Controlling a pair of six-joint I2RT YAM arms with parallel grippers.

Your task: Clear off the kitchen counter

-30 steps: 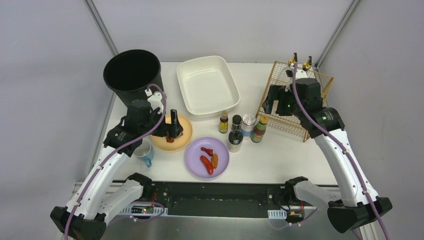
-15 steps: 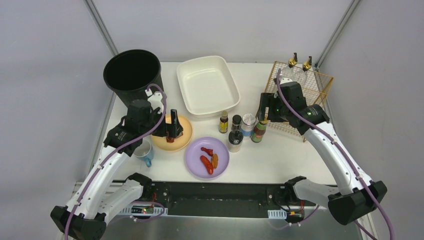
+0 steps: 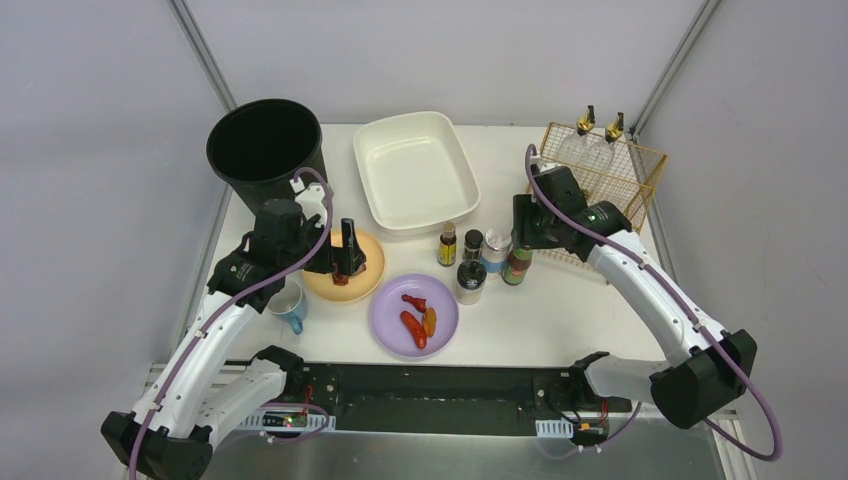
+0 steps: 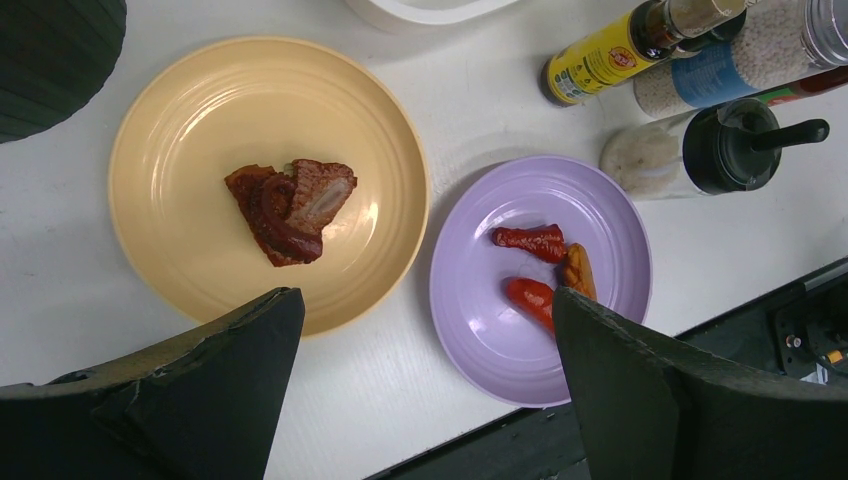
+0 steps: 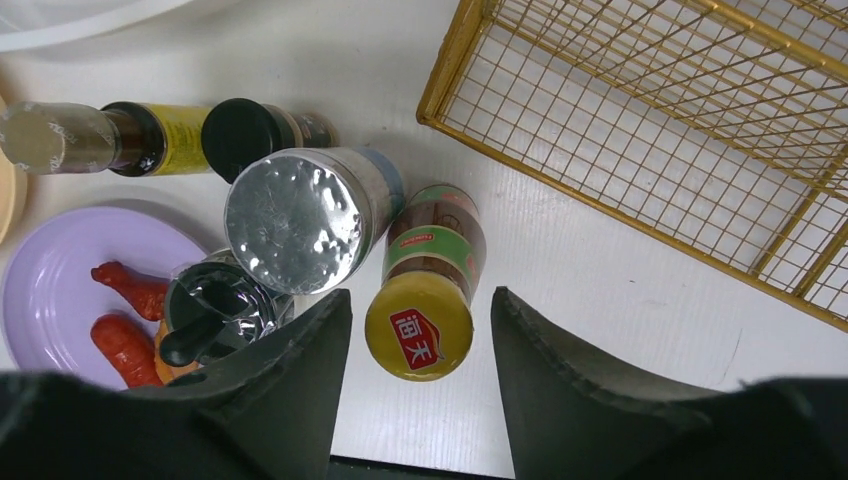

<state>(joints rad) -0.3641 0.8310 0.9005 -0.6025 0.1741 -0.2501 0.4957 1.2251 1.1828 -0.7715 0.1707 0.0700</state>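
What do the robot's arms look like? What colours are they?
The left arm and right arm are smooth white tubes between chunky black joints. A thin purple cable runs along each. The left gripper and right gripper are black, each with two rough, wedge-shaped fingers. A tiny green light glows on the right one.

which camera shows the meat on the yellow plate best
The left wrist view: the meat lies unobstructed on the yellow plate. In the top view the left claw covers most of it; the right wrist view misses it.
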